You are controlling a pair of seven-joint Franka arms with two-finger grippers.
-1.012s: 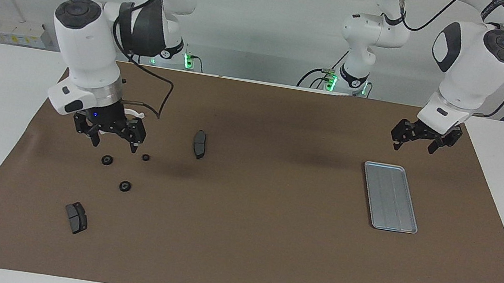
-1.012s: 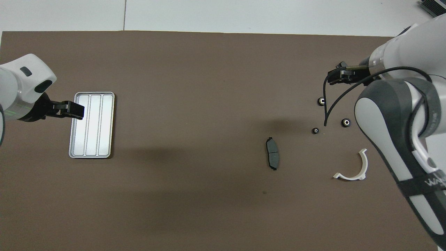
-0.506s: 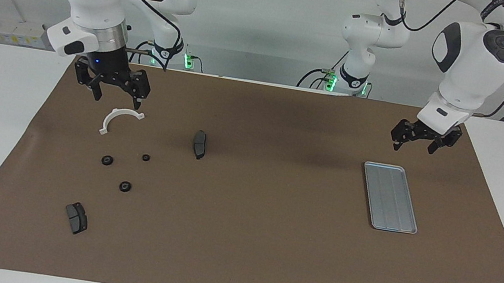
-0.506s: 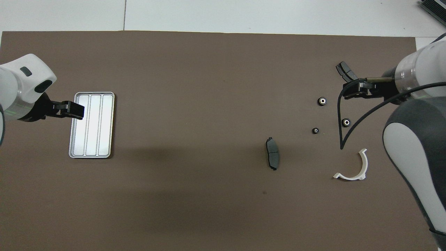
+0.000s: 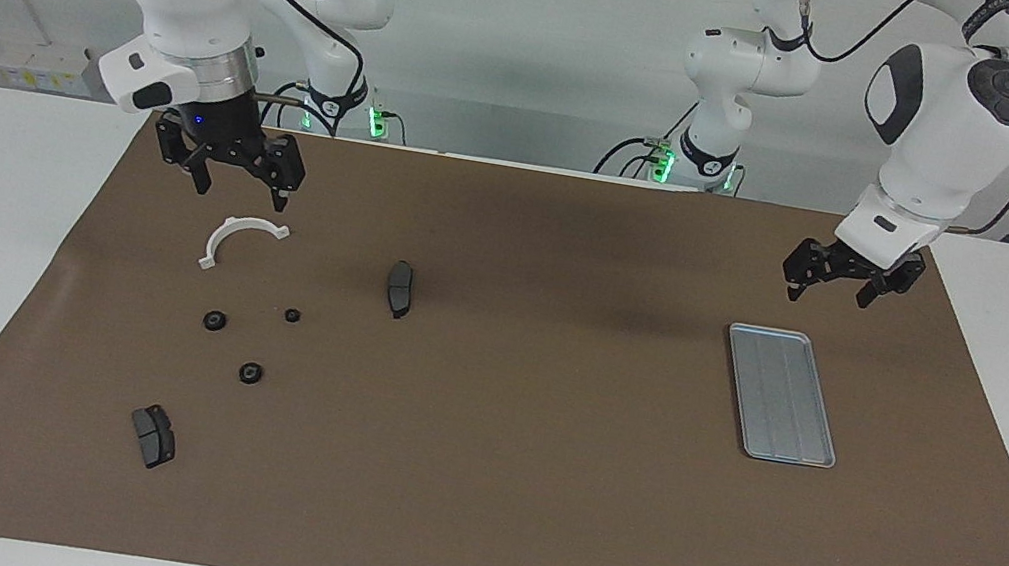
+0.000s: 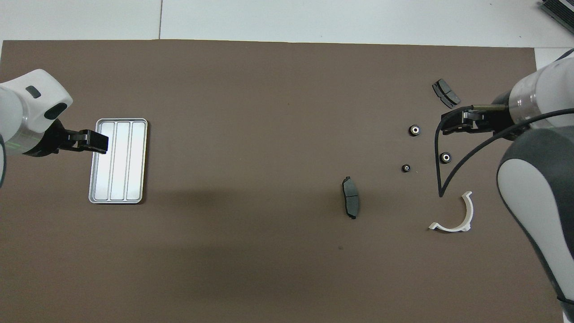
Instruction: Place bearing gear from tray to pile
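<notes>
The silver tray (image 5: 780, 395) lies empty toward the left arm's end of the table; it also shows in the overhead view (image 6: 118, 160). Three small black bearing gears (image 5: 215, 319) (image 5: 292, 315) (image 5: 250, 373) lie on the mat in the pile, beside the white half-ring bracket (image 5: 240, 239) and two dark brake pads (image 5: 399, 288) (image 5: 152, 435). My right gripper (image 5: 240, 193) is open and empty, raised over the mat just beside the bracket. My left gripper (image 5: 829, 294) is open and empty, raised over the mat beside the tray's end nearest the robots.
A brown mat (image 5: 493, 484) covers the table, with white table showing around it. In the overhead view the gears (image 6: 415, 130) (image 6: 406, 168) (image 6: 445, 157), the bracket (image 6: 453, 215) and the pads (image 6: 350, 202) (image 6: 445, 93) lie near the right gripper (image 6: 448, 125).
My right gripper rose from over the gears and drew back toward the robots, uncovering the bracket; it has hardly moved in the last half second. The left arm has not moved.
</notes>
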